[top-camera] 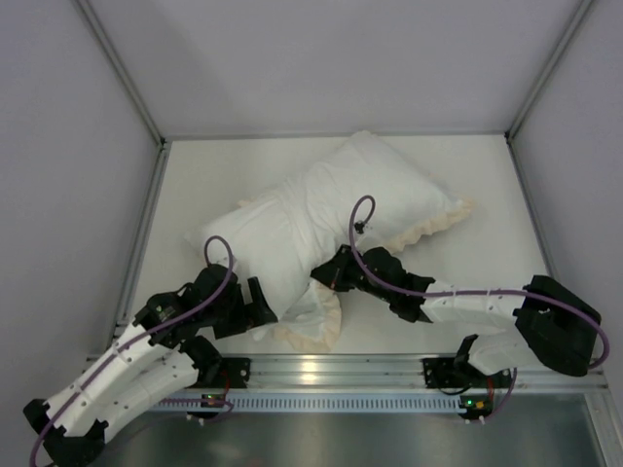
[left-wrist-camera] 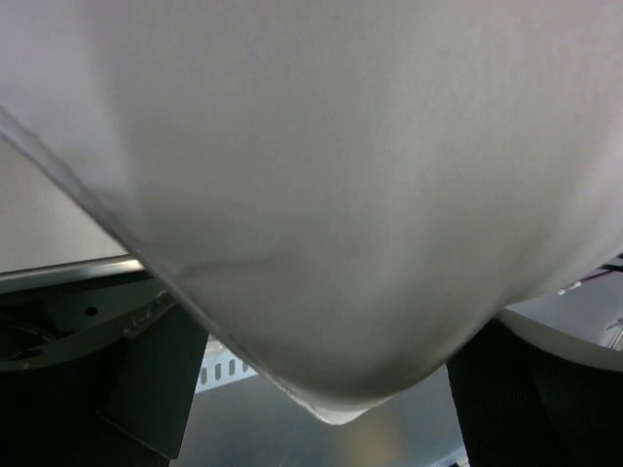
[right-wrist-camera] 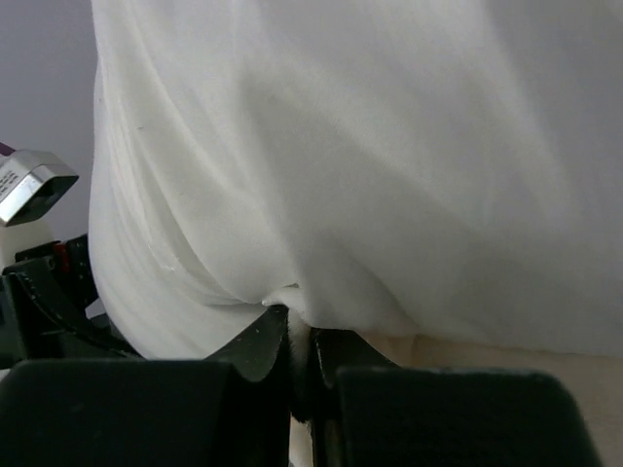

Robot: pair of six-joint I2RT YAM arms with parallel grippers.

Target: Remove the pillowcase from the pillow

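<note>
The pillowcase [top-camera: 389, 190] lies white face up across the table's middle. Its cream ruffle shows at the right end [top-camera: 443, 224] and bunched near the front [top-camera: 316, 331]. The plain white pillow [top-camera: 248, 243] sticks out of it at the left. My right gripper [top-camera: 326, 275] is shut on a fold of the pillowcase [right-wrist-camera: 389, 146], and this shows in the right wrist view [right-wrist-camera: 304, 336]. My left gripper [top-camera: 261, 304] sits at the pillow's near left corner. Its fingers [left-wrist-camera: 146, 389] stand wide apart with the pillow's corner [left-wrist-camera: 341, 292] bulging between them.
Grey walls close in the white table [top-camera: 487, 185] on three sides. A metal rail [top-camera: 331, 370] runs along the front edge, just under the left gripper and the bunched ruffle.
</note>
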